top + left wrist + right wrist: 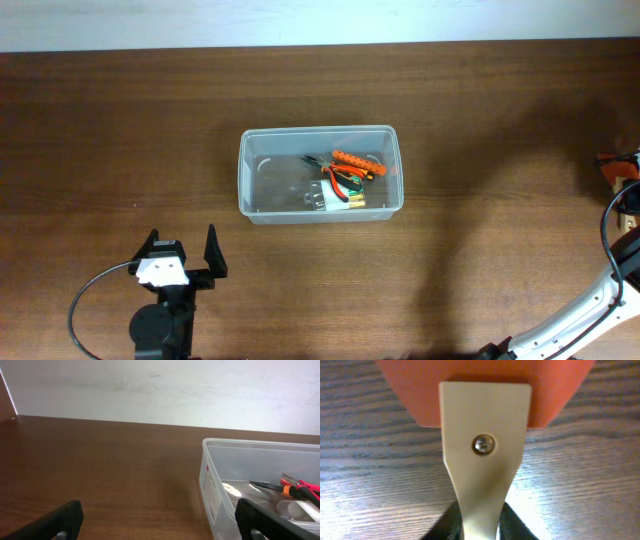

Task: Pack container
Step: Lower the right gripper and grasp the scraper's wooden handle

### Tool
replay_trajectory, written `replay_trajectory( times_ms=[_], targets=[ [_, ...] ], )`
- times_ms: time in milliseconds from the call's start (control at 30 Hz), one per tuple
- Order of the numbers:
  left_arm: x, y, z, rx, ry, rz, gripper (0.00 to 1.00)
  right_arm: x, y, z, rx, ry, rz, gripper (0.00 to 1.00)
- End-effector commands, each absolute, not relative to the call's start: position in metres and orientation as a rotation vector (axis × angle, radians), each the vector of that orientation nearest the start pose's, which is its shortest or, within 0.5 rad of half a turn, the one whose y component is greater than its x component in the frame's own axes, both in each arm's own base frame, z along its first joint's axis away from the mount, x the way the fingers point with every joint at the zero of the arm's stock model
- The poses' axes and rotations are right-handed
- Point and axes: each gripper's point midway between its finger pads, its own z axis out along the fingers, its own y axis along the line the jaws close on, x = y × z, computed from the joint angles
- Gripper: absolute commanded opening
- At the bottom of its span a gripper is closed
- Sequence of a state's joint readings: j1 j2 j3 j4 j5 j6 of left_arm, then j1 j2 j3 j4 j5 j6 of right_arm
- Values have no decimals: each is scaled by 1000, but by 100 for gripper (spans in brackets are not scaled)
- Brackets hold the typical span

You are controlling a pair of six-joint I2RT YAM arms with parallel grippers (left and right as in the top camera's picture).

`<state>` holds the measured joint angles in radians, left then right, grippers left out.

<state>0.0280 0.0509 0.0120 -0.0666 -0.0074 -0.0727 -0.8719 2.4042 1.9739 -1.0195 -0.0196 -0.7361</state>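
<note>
The clear plastic container (243, 180) stands mid-table. Inside it lie orange-handled pliers (350, 163) and other small tools. It also shows at the right of the left wrist view (212, 485). My left gripper (183, 258) is open and empty, raised over the table in front of the container's left end; in its own view (160, 527) the right finger is next to the container's wall. My right gripper (630, 200) is at the far right table edge, closing on a scraper (485, 455) with a cream handle and an orange blade (485, 390), which still lies on the wood.
The brown wooden table (480, 120) runs to a white wall at the back. The right arm's white links and black cable (605, 290) cross the lower right corner.
</note>
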Motion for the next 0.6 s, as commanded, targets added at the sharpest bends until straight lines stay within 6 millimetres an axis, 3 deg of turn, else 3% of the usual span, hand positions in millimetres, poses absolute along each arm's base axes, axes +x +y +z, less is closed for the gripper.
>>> replay_trajectory(
  times_ms=[0, 133, 267, 433, 567],
  targets=[
    [248, 9, 151, -94, 1673, -26, 99, 305, -375, -29, 243, 3108, -91, 18],
    [248, 9, 151, -94, 1673, -26, 99, 308, -376, -24, 238, 3104, -95, 11],
    [248, 9, 151, -94, 1673, -26, 99, 318, -379, -10, 234, 3077, -122, 10],
    [248, 9, 151, -94, 1673, -26, 99, 347, -380, 25, 178, 3012, -176, 10],
    [248, 9, 151, -94, 1674, -26, 99, 389, -362, 64, 78, 2904, -152, 6]
  ],
)
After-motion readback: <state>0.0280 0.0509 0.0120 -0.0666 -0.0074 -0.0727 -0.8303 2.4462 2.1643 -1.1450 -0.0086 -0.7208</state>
